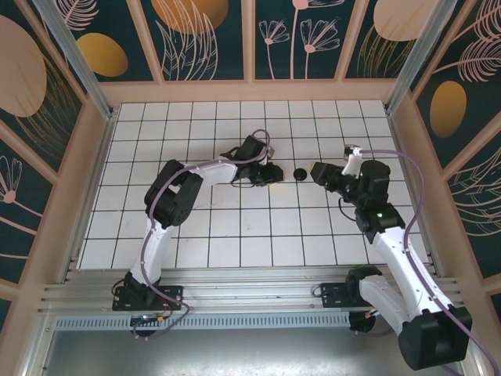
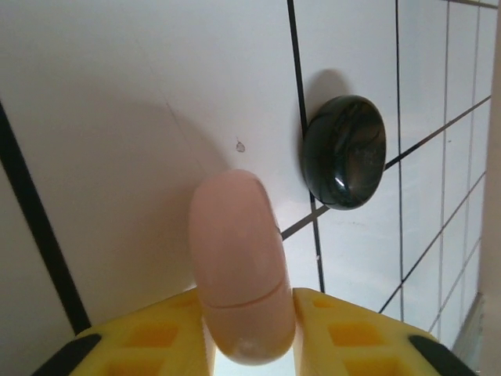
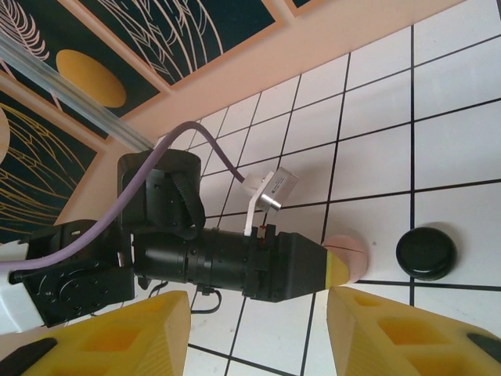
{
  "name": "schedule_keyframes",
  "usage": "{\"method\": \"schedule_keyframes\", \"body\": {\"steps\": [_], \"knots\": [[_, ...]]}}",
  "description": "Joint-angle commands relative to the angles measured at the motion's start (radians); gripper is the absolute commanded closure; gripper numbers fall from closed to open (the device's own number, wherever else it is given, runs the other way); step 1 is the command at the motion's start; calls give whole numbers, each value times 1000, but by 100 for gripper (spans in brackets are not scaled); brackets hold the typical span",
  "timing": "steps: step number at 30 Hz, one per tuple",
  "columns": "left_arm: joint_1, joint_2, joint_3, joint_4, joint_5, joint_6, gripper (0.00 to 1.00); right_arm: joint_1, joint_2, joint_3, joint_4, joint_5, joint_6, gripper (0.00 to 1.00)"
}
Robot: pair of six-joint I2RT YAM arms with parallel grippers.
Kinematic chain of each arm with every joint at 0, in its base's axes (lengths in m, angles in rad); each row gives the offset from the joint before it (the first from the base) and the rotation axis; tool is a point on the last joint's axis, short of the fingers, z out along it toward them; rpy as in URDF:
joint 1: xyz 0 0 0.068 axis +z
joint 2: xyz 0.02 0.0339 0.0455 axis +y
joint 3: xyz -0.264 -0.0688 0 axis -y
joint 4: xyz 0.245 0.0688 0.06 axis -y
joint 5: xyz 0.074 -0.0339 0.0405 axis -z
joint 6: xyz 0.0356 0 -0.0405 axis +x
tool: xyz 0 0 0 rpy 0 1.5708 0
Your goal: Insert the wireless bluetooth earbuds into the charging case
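Left gripper jaws, pink case between

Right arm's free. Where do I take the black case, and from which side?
Come straight down with the right gripper and close on the black case across its narrower width, at its middle. It lies flat and closed, a smooth low oval dome, so a side approach would likely slip. Bare tile flanks it, and the pink case sits clear of it.

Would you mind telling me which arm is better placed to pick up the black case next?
Right: the right pincer is open and empty beside the black case, while the left pincer straddles the pink case.
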Motion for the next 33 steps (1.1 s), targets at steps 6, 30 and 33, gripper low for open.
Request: {"method": "schedule_keyframes", "body": {"steps": [6, 30, 33], "knots": [[-5, -22, 58, -183, -136, 124, 54, 11, 21, 38, -19, 32, -35, 50], [230, -964, -703, 239, -1140, 505, 1, -138, 265, -230, 488, 472, -259, 1], [274, -1073, -921, 534, -1202, 644, 1, -177, 281, -275, 576, 467, -283, 1]]}}
